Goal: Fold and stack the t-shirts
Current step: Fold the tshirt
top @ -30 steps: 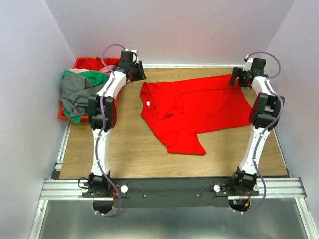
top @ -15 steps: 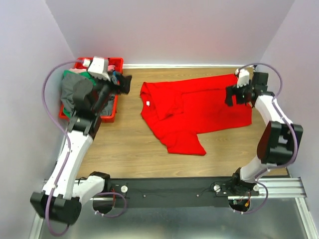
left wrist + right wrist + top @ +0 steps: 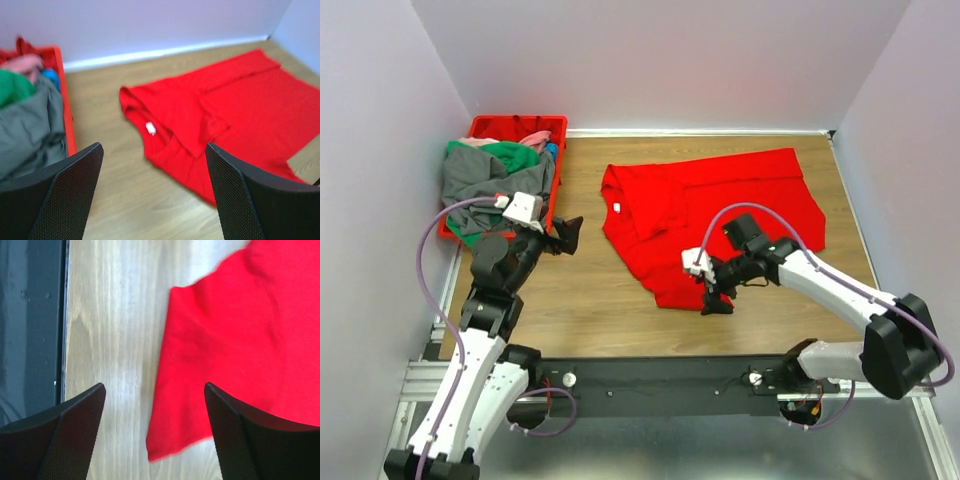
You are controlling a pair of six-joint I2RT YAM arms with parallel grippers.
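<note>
A bright red t-shirt (image 3: pixel 720 215) lies spread on the wooden table, its small white neck label (image 3: pixel 616 208) at the left; it also shows in the left wrist view (image 3: pixel 220 110). My left gripper (image 3: pixel 568 234) is open and empty, above bare wood left of the shirt. My right gripper (image 3: pixel 713 290) is open and empty, hovering over the shirt's near folded corner (image 3: pixel 200 405). Grey, green and pink shirts (image 3: pixel 485 180) are heaped in the red crate (image 3: pixel 520 125) at the far left.
The table's near edge and the black rail (image 3: pixel 30 330) lie just beside the right gripper. Walls close in the table at the back and both sides. The crate's red wall (image 3: pixel 67 110) shows in the left wrist view.
Both arms have swung from the far side of the table back toward the near edge. The left gripper stayed beside the crate; the right gripper moved from the shirt's far right corner to its near corner.
</note>
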